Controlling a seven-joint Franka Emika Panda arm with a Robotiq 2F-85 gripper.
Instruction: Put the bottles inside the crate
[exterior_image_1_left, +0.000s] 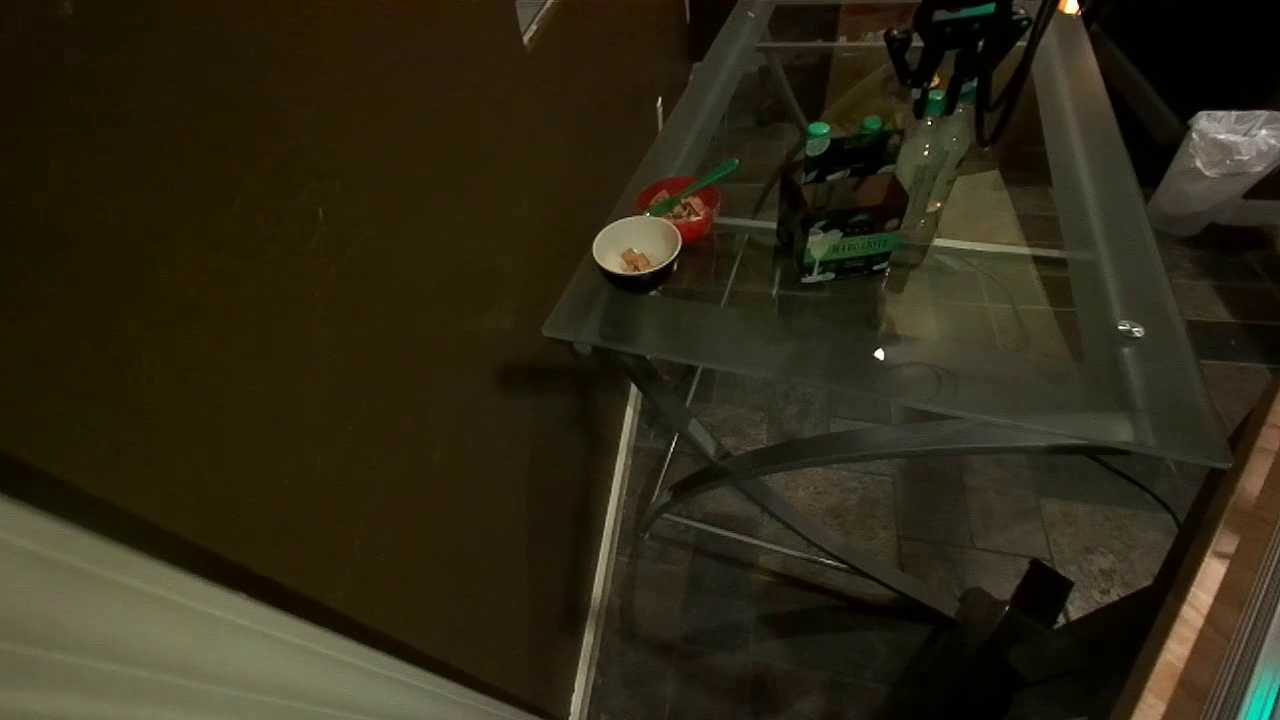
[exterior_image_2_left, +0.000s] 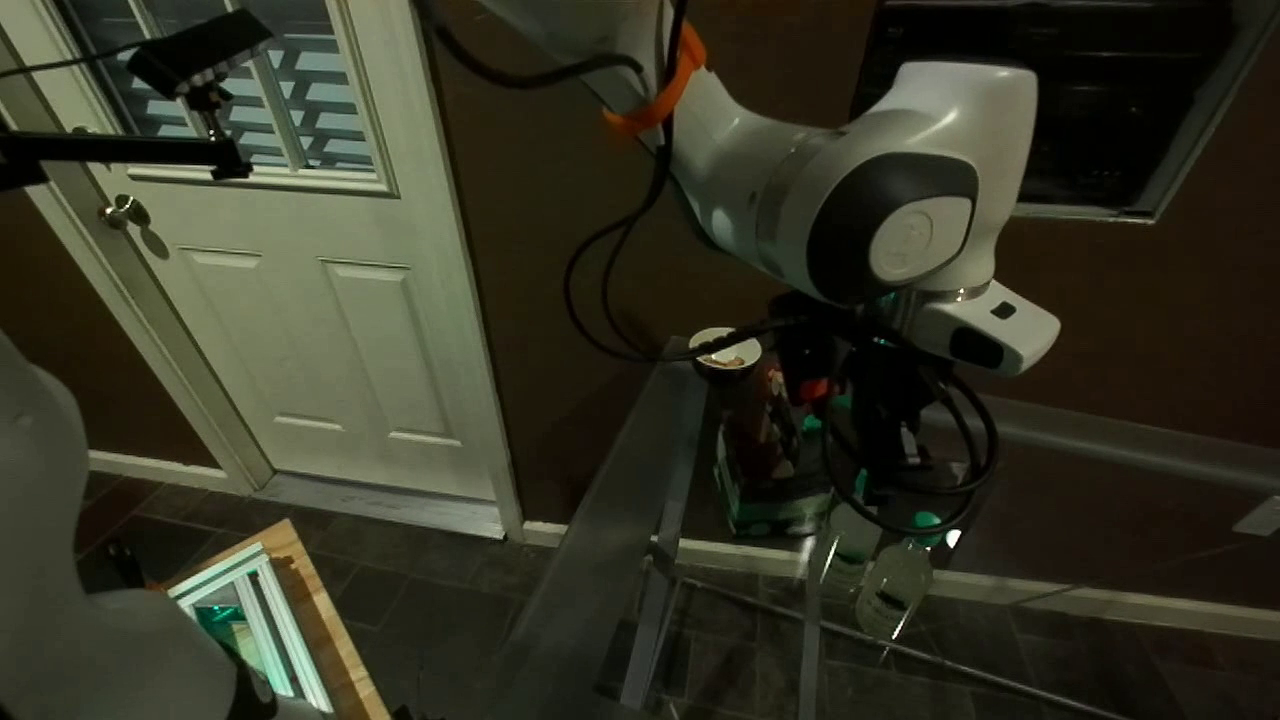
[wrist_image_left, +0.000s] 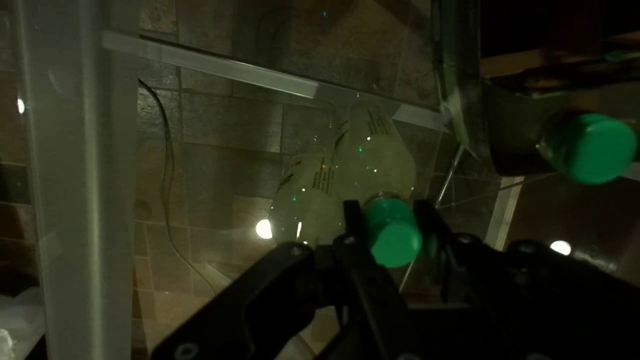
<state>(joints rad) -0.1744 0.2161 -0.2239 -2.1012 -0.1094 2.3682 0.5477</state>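
Glass tabletop (exterior_image_1_left: 1110, 310) beneath pale, see-through bottles (wrist_image_left: 375, 160) with green caps (wrist_image_left: 395, 245)

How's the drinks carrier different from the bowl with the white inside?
The carrier is boxy; the bowl is round. The carrier is dark with a green printed band; the bowl is white inside and dark outside. Green-capped bottles show above the carrier's far side; the bowl holds a few brownish pieces. The carrier also looks bigger than the bowl. Both are open-topped and stand on the glass table.
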